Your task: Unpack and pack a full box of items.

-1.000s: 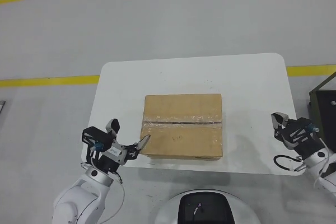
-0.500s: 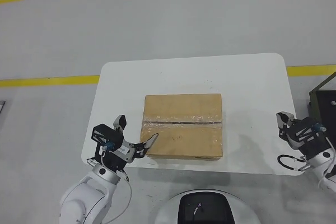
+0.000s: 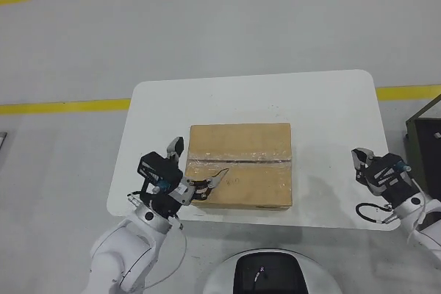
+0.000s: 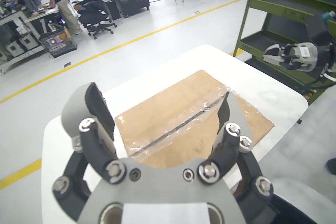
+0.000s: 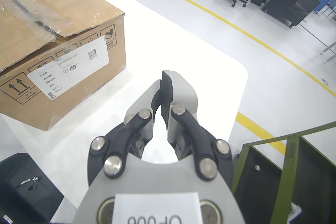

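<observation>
L claw [image 3: 201, 158] agape over edge of taped box [image 3: 250, 143]

Pretty bright, even overhead light, soft shadow beside box [image 5: 78, 7] on tabletop [image 5: 183, 57], glare off tape [image 4: 194, 107], fisheye bending toward wrist-view edges.

**Tally: one box, one surface, two grippers**

One cardboard box [image 3: 239, 165] stands on one white surface [image 3: 316, 103]. The box has two top flaps meeting at one seam [image 3: 239, 156], and one white label [image 5: 68, 67] on its side. There are two grippers, each with two fingers [image 4: 99, 104]: the left gripper [image 3: 198, 159] at the box's 8 o'clock and the right gripper [image 3: 361, 156] at its 3 o'clock. One green cart [image 3: 432, 143] stands at the surface's 3 o'clock. Two yellow floor lines run past.
</observation>
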Robot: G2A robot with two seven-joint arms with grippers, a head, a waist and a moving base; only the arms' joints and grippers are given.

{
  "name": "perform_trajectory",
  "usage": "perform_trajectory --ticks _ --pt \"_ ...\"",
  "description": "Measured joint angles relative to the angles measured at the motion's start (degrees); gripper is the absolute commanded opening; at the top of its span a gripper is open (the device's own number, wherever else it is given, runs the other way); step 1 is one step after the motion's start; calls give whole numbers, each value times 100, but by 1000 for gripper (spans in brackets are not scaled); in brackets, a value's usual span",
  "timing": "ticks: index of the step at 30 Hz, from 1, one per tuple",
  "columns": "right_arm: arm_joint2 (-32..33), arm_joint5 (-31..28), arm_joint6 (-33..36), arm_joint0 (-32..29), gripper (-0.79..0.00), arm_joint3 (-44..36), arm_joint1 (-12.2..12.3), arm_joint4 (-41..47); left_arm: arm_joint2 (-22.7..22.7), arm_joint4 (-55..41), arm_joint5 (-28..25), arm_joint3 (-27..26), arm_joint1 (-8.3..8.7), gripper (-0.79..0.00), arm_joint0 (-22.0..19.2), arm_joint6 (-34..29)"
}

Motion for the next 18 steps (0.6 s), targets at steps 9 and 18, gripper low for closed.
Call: perform_trajectory --ticks 9,18 --pt "17 51 -12 -7 -785 -22 -29 46 1747 554 -191 809 -209 0 -1228 -680" --pt "94 119 -27 -120 -785 -48 -57 109 1938 585 -203 962 -244 0 -1415 -730"
